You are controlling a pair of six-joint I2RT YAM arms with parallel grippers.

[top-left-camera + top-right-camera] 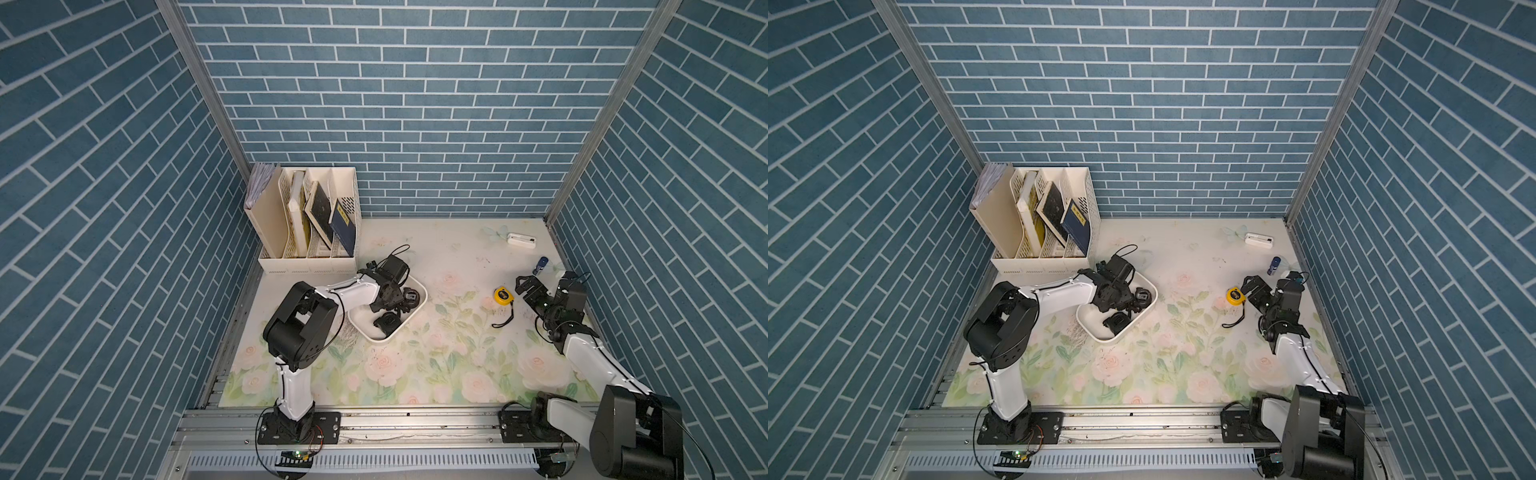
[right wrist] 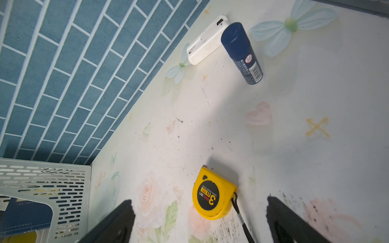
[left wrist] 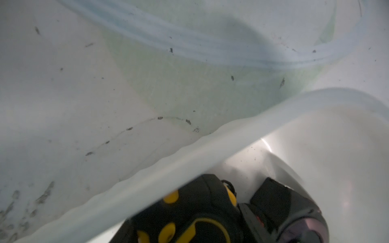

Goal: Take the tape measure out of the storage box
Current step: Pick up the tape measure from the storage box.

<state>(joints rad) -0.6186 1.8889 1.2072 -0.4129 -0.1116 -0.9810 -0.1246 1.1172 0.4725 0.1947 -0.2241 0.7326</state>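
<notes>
The white storage box (image 1: 361,327) (image 1: 1092,323) lies left of the table's middle, and its rim (image 3: 210,145) crosses the left wrist view. My left gripper (image 1: 392,301) (image 1: 1121,301) reaches down into it and is closed round a black-and-yellow tape measure (image 3: 189,210), which fills the space between its jaws. Two more black tape measures (image 1: 387,322) (image 1: 410,297) lie in the box. My right gripper (image 1: 524,291) (image 2: 199,199) hangs open over the table. A yellow tape measure (image 1: 503,296) (image 2: 212,194) lies untouched just ahead of its fingertips.
A cream file holder (image 1: 307,216) with books stands at the back left, close behind the box. A small white device (image 1: 521,241) and a dark blue bottle (image 1: 540,264) (image 2: 242,52) lie at the back right. Blue brick walls close in three sides.
</notes>
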